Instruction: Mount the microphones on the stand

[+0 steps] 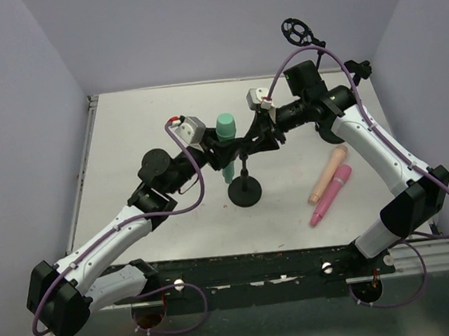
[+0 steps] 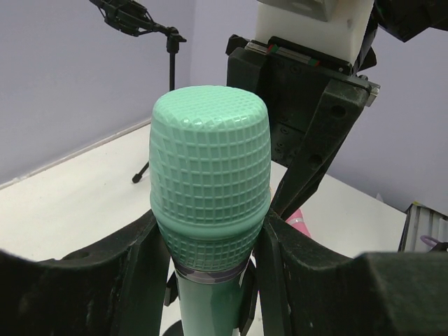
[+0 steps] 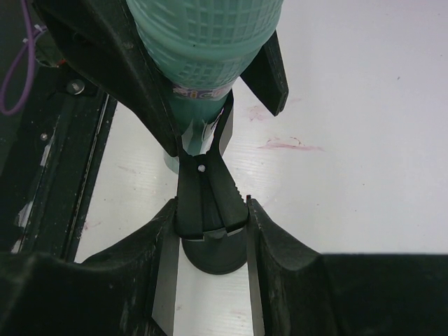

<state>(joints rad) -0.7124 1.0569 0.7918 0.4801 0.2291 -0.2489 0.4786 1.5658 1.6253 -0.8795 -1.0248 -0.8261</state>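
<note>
the mint green plastic microphone with a gridded head (image 2: 210, 182) is standing upright near the middle of the white tabletop (image 1: 126, 146), its handle reaching into the black spring clip (image 3: 208, 199) of the black round-based stand (image 1: 245, 191). the left gripper (image 2: 210, 280) is clamping the microphone just below its head, while the right gripper (image 3: 210, 234) is pinching the clip. the peach plastic microphone (image 1: 327, 175) and the pink plastic microphone (image 1: 330, 195) are lying together toward the right edge.

Watching live, I've got the white table (image 1: 125, 138) under everything | lavender walls (image 1: 194, 27) on the left, far and right sides | far right corner: black tripod stand (image 1: 361, 68), its boom tipped with a ring-shaped mount (image 1: 297, 30) | reddish smudges (image 3: 290, 145) on the tabletop | metal rail (image 1: 431, 257) along the near edge, right
</note>
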